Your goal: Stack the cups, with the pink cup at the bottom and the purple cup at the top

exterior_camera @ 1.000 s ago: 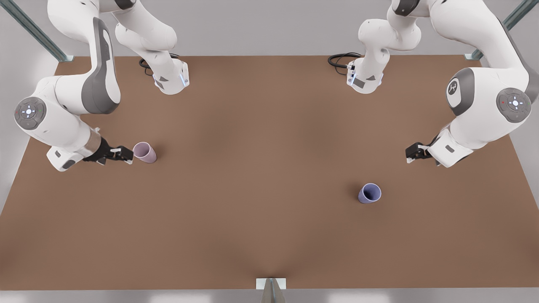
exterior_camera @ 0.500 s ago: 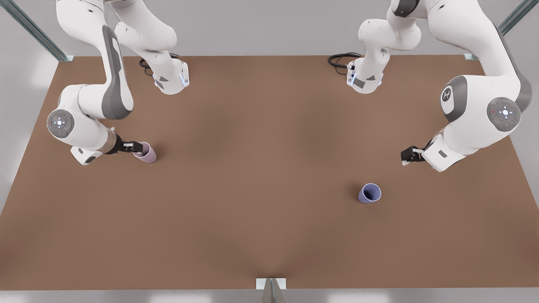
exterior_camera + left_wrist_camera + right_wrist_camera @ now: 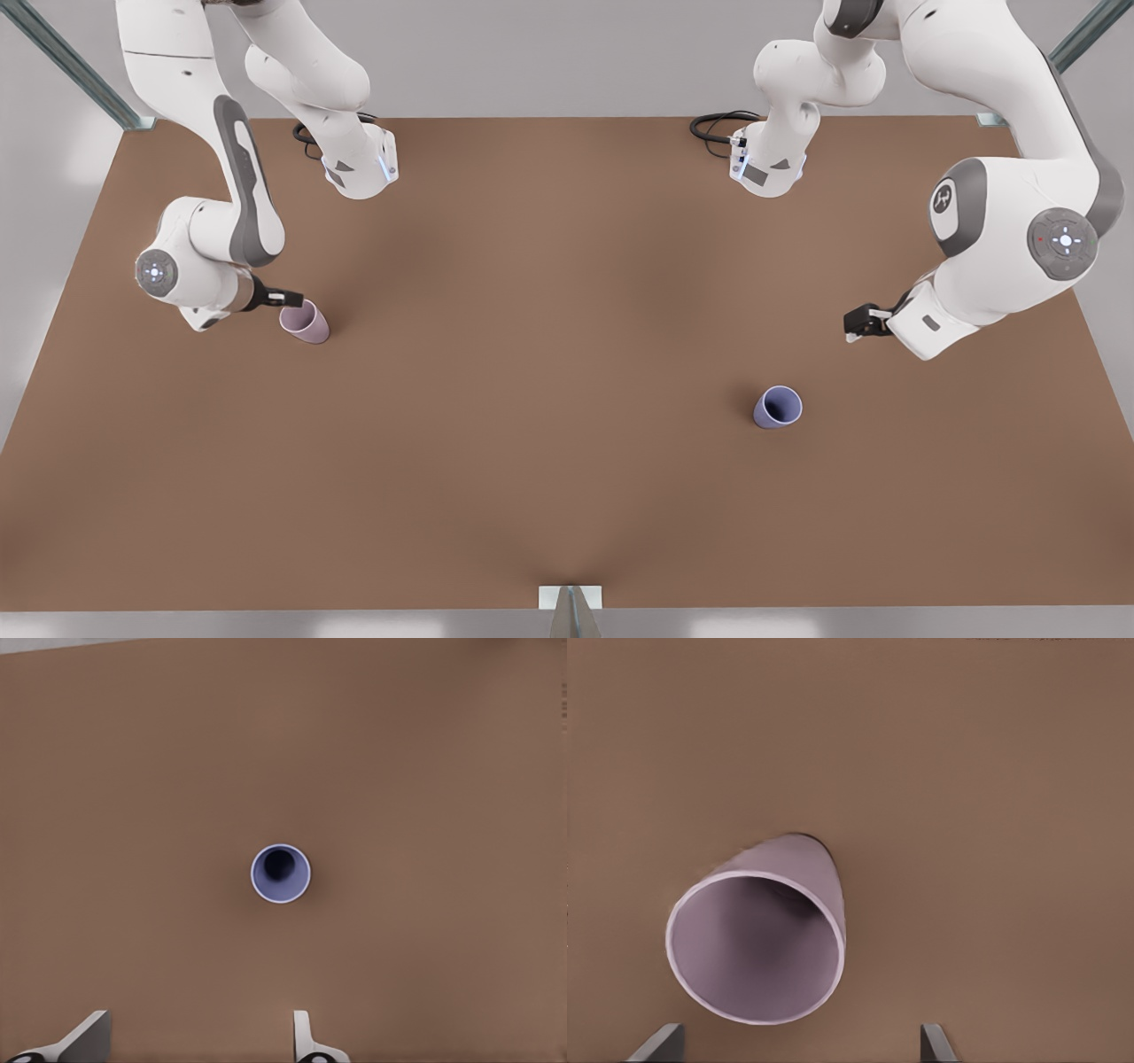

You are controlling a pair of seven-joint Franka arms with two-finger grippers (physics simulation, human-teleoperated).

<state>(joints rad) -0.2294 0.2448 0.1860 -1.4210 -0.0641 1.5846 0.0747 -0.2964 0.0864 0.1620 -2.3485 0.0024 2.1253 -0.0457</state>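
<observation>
Both grippers, right (image 3: 285, 299) low and left (image 3: 852, 324) high, jaws apart.

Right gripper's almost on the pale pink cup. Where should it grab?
Take the small pale pink tapered cup at its rim wall, from above: it stands upright, mouth open, and the open right gripper sits close over it, fingers spread about as wide as the rim.

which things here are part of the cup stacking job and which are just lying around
Part of the job:
pink cup
purple cup
right tool, by the pink cup
left tool, waiting above the purple cup

Just there:
table
cables
</observation>
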